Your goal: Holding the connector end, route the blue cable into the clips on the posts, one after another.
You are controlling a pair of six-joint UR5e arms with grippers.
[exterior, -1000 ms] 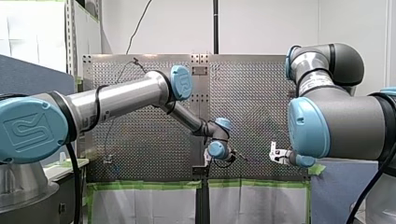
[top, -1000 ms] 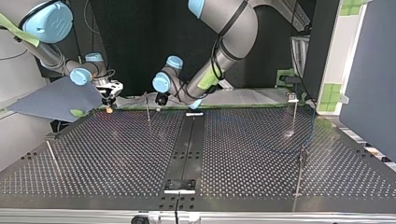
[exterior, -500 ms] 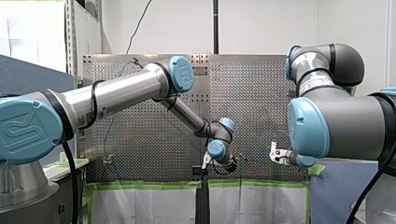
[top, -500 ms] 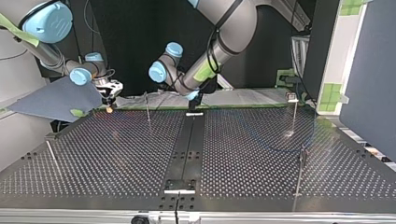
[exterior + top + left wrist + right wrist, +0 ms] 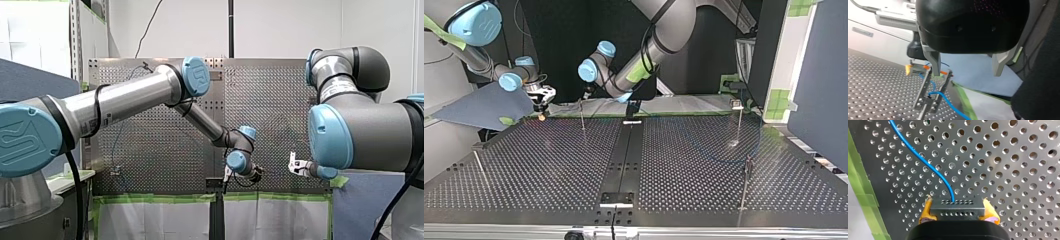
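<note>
Front: swung left gripper [image 5: 256, 175] over twd right gripper [image 5: 295, 165]. Top: now beside post [image 5: 582, 114], close to blue cable [image 5: 724, 159] held by right gripper. L wrist: spread wide, holding nothing, clip [image 5: 927, 102] just ahead. R wrist: clamped tight on connector [image 5: 958, 206]. Prob getting ready to tuck cable in.

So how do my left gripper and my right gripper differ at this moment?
My left gripper stands open and holds nothing; my right gripper is shut on the connector. My left gripper's fingers are bare grey metal; my right gripper's carry yellow pads. Both have two fingers.
</note>
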